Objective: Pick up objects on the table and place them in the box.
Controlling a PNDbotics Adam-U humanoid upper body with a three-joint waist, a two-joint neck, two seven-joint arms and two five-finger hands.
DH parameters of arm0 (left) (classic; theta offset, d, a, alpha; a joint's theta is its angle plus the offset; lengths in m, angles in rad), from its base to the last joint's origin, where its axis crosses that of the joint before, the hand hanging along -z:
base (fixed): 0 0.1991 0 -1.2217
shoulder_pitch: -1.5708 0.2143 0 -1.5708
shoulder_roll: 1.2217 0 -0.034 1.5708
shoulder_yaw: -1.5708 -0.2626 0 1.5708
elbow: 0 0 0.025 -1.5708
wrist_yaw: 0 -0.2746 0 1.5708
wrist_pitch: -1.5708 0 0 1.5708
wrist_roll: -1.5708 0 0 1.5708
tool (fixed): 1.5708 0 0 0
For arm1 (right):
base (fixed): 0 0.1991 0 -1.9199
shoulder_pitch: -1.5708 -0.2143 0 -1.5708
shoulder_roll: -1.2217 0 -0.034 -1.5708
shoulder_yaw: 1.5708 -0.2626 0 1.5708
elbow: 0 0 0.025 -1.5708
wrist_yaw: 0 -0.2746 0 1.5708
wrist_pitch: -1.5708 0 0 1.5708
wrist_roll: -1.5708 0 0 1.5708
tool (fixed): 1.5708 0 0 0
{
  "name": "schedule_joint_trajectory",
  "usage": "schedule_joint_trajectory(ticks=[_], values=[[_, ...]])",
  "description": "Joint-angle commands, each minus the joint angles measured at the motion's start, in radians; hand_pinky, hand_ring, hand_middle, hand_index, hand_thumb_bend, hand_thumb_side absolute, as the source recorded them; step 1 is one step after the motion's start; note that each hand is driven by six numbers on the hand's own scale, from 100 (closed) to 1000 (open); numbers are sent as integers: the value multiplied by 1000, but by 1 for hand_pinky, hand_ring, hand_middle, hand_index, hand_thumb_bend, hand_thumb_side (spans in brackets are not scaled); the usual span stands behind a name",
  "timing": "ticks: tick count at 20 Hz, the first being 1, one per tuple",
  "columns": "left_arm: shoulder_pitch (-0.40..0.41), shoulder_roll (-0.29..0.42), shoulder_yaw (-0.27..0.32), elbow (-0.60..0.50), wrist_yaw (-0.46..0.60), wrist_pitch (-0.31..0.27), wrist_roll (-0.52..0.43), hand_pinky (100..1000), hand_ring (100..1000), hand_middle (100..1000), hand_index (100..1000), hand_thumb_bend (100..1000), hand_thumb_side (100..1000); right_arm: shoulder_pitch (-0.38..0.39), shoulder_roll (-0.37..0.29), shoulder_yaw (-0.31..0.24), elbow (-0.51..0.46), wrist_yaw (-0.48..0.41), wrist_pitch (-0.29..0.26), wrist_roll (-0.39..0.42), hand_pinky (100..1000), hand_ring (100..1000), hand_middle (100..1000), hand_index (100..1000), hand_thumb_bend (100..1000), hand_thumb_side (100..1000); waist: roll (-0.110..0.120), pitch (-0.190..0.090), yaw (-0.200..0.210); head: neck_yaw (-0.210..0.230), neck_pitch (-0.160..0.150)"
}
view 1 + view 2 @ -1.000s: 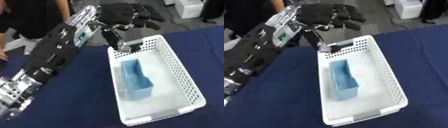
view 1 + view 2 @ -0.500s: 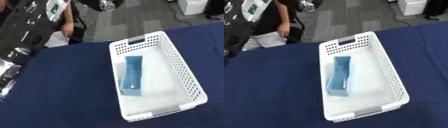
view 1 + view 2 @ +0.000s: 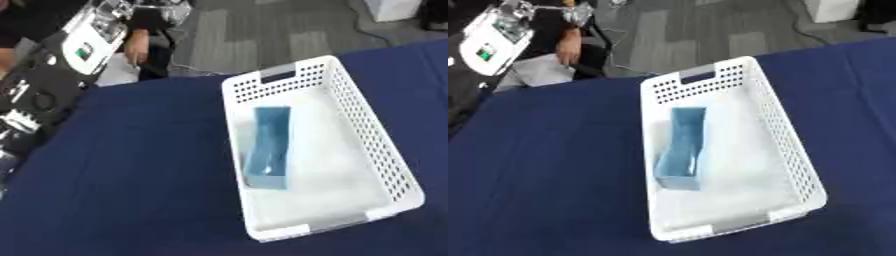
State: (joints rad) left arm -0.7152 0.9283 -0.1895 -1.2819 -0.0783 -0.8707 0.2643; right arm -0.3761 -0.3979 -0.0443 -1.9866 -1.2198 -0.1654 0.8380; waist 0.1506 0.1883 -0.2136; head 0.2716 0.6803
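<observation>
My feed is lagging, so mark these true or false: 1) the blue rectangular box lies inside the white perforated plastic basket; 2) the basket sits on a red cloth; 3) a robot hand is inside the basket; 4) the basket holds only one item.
1) True: the blue rectangular box lies in the white perforated plastic basket, nearer its left wall.
2) False: the basket sits on a dark blue tablecloth.
3) False: no hand is in the basket; only the left arm shows, at the upper left.
4) True: nothing else shows inside.
</observation>
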Motion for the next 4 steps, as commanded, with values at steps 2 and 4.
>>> schedule_joint_trajectory(ticks=[2,4], values=[[168,136,125,-117,211,52,-161,100,100,105,268,100,575,8,-6,-16,-13,29,-11,25,778,764,802,879,100,861,-20,1,19,-16,-6],[265,137,187,-170,248,82,-224,100,388,459,647,100,636,16,-1,-21,-13,38,-18,32,784,766,804,886,100,855,-31,7,31,-12,-2]])
